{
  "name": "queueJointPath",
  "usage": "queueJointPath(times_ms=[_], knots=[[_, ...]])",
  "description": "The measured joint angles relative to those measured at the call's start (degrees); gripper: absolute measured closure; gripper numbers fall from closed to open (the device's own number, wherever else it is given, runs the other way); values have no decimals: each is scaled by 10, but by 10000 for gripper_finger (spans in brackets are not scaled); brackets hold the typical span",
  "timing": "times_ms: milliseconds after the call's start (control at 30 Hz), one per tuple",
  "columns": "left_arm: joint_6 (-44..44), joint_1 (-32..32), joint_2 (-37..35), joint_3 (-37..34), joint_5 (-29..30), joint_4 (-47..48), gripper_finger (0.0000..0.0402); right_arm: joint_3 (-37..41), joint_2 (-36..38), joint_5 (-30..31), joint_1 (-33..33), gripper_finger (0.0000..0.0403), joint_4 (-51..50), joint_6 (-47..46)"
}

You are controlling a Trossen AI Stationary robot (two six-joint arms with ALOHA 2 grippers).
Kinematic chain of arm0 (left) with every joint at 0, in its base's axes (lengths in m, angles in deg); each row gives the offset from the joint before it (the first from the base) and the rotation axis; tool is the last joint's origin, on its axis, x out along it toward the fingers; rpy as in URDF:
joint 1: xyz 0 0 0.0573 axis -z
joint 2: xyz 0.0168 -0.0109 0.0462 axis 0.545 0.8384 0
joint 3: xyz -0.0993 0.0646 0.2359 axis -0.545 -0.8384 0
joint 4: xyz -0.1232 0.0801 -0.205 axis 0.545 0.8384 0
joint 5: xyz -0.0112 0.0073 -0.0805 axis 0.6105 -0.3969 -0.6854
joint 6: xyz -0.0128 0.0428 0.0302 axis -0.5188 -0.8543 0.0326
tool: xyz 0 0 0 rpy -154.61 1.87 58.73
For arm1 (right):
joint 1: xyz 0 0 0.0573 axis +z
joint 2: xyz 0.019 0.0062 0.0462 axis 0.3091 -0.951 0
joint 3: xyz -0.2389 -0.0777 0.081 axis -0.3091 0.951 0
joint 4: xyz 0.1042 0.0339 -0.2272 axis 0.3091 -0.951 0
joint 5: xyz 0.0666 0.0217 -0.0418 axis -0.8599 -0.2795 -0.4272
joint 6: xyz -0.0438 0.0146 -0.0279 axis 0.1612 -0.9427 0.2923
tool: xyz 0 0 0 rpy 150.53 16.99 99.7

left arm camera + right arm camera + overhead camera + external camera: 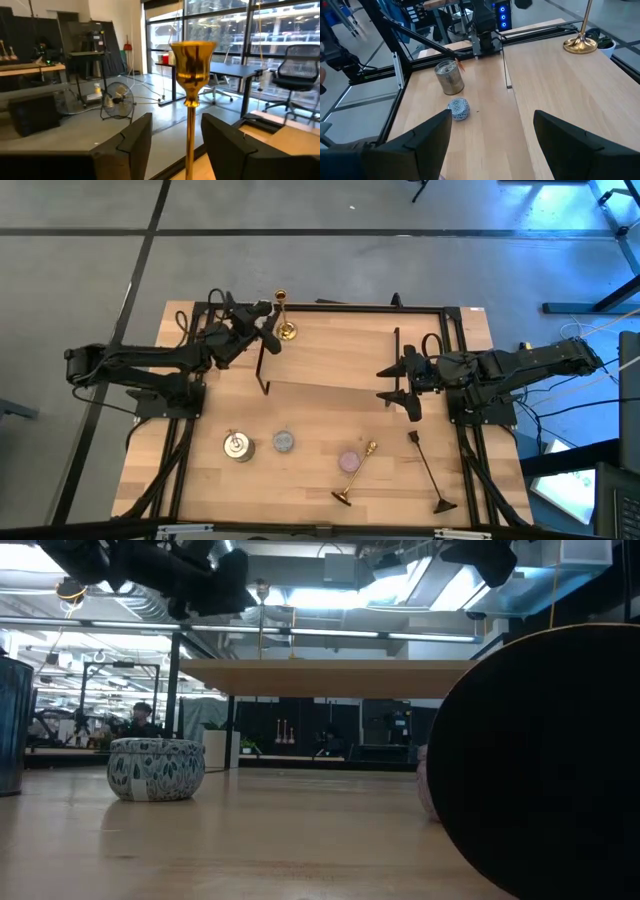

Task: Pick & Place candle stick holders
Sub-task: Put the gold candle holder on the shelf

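Two gold candlesticks on the wooden table (pixel 330 360). One candlestick (pixel 284 318) stands upright at the far edge, on the left arm's side: thin shiny brass stem, round flared base, small cup on top. Base (pixel 580 45) sits flat on the wood.

Left gripper (pixel 268 325) is at that standing candlestick. In the left wrist view the stem (pixel 191 135) runs up between the two dark fingers (pixel 135 142), cup above them; there is a visible gap on each side of the stem, so the fingers are apart and not clamped on it.

Second candlestick (pixel 357 473) lies on its side near the front edge, base toward the front, cup end just beside a small pink candle (pixel 349 461). Same gold finish and shape.

Right gripper (pixel 404 386) hangs over the table's right half, fingers wide apart, holding nothing.

Also on the table: silver tin (pixel 237 446), blue-grey candle (pixel 284 442), and a dark candlestick (pixel 428 470) lying near the right front corner.
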Motion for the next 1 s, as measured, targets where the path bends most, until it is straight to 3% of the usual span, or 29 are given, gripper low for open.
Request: queueJointPath(times_ms=[133,333,433,533,633,767,900,1000], knots=[[38,29,-57,0,-15,63,227,0,-3,0,9,118,4,-10],[96,106,-108,0,-114,151,233,0,-38,-32,53,118,-3,19],[127,154,-116,0,-170,178,246,0,-75,-40,80,121,-15,37],[141,213,-115,0,-175,203,273,0,-118,-31,102,139,-40,23],[125,279,-99,0,-128,210,317,-1,-149,-15,113,181,-53,-18],[87,343,-69,0,-24,202,387,-40,-173,-2,113,268,-110,-36],[83,364,-46,0,11,200,397,-74,-181,64,114,367,-170,-63],[92,365,-37,0,11,200,400,-80,-181,82,114,395,-204,-97]])
